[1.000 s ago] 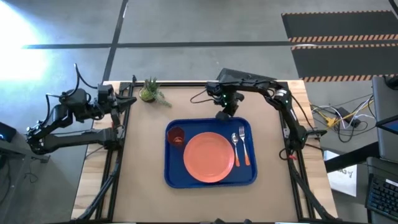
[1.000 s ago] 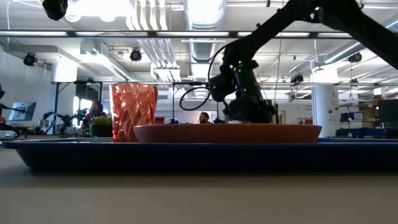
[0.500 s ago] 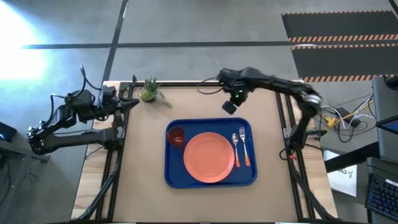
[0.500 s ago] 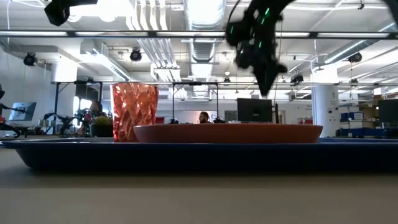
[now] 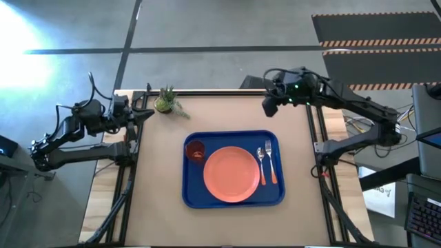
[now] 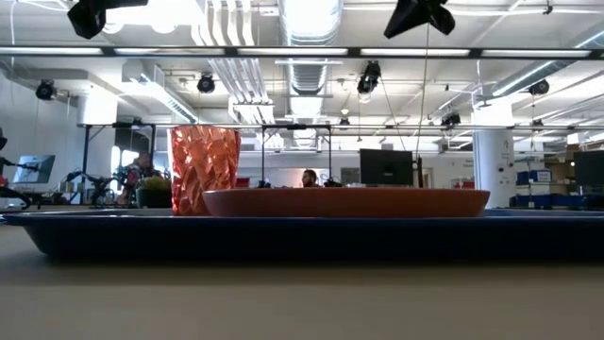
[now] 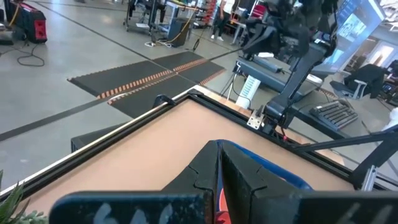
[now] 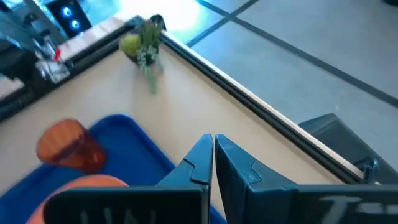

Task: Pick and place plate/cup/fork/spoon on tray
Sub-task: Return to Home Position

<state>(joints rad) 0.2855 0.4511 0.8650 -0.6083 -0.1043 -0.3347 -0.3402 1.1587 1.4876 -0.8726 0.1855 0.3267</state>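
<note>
Four pieces of tableware lay on the large rectangular deep-blue plastic tray [image 5: 234, 197] in the high view: the round flat salmon-orange plastic plate [image 5: 231, 175] at its middle; the small translucent dark-red tumbler cup [image 5: 195, 151] in the corner toward the left arm; the silver-tined, orange-handled fork [image 5: 262, 162] and the round-bowled, orange-handled spoon [image 5: 270, 161] side by side just beside the plate, toward the right arm; the right claw [image 5: 270, 106] hung over the far edge of the tan worktop [image 5: 158, 165], apart from the tray; the left claw [image 5: 145, 112] waited at the worktop's left edge, near a small green potted plant [image 5: 166, 100].

From the low view the cup [image 6: 204, 170] stood upright beside the plate [image 6: 345, 201] on the tray [image 6: 302, 236]; the right claw [image 6: 419, 14] showed high above.

In the left wrist view the left claw [image 7: 219, 171] was clenched, fingers pressed together, holding nothing.

In the right wrist view the right claw [image 8: 213, 158] was likewise clenched and empty above the tray's [image 8: 134, 155] corner, with the cup [image 8: 69, 144] and plant [image 8: 142, 41] beyond.
</note>
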